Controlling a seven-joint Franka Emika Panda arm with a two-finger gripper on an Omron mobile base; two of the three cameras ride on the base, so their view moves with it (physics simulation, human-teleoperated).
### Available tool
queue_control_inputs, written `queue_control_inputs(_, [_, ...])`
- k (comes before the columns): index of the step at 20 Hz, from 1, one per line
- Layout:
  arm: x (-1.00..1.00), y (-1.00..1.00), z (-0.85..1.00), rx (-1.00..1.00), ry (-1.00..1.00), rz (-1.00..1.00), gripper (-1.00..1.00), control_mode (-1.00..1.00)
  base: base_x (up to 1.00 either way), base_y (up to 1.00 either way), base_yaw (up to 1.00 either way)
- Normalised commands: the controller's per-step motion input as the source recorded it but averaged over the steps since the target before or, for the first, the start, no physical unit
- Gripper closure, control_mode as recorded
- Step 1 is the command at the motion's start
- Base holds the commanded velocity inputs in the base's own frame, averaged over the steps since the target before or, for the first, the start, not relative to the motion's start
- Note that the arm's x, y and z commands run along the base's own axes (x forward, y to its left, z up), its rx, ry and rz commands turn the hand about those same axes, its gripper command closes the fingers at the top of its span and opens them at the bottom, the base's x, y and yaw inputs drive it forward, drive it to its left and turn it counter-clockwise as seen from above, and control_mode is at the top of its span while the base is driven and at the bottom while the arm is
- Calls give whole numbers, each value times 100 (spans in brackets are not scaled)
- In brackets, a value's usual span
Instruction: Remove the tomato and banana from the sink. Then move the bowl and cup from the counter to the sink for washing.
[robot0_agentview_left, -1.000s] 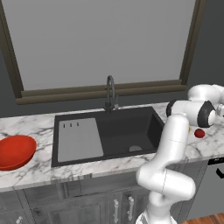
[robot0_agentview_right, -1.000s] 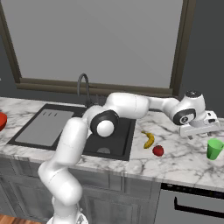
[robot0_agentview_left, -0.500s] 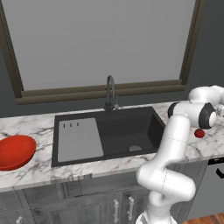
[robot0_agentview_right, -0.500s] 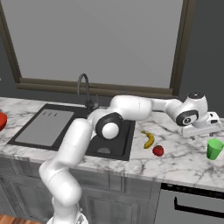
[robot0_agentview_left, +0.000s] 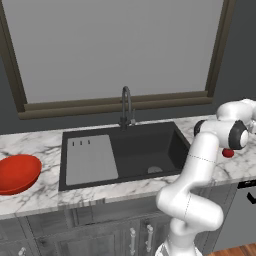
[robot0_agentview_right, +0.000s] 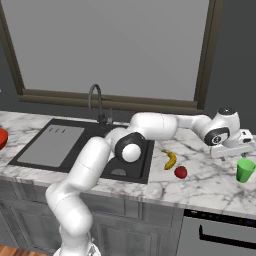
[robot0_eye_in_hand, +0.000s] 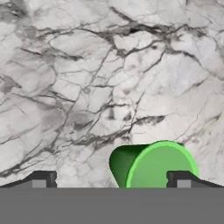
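Around the cup (robot0_agentview_right: 245, 170) the table (robot0_agentview_right: 210, 185) lay bare marble on every side, so a way in stood open from above and from the front. The gripper (robot0_agentview_right: 248, 148) hung just above the cup with its jaws spread wide. The tomato (robot0_agentview_right: 181, 172) and banana (robot0_agentview_right: 170, 159) lay well apart from the cup, toward the sink (robot0_agentview_right: 75, 150).

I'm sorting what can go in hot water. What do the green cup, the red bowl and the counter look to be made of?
The cup: probably plastic, uniform bright green, matte. The bowl: glossy red-orange with soft highlights, so glazed ceramic or plastic; the look leaves it open. The counter: white marble look with grey veins, smooth.
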Motion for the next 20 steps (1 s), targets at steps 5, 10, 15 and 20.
queue_control_inputs(5, [5, -6, -12, 5, 0, 0, -100, -100, 0, 0, 0])
queue_control_inputs(10, [8, -7, -10, 2, 0, 0, -100, -100, 0, 0, 0])
queue_control_inputs(15, [10, -12, -7, 0, 0, 0, -100, -100, 0, 0, 0])
queue_control_inputs(20, [7, -14, -9, 0, 1, 0, -100, -100, 0, 0, 0])
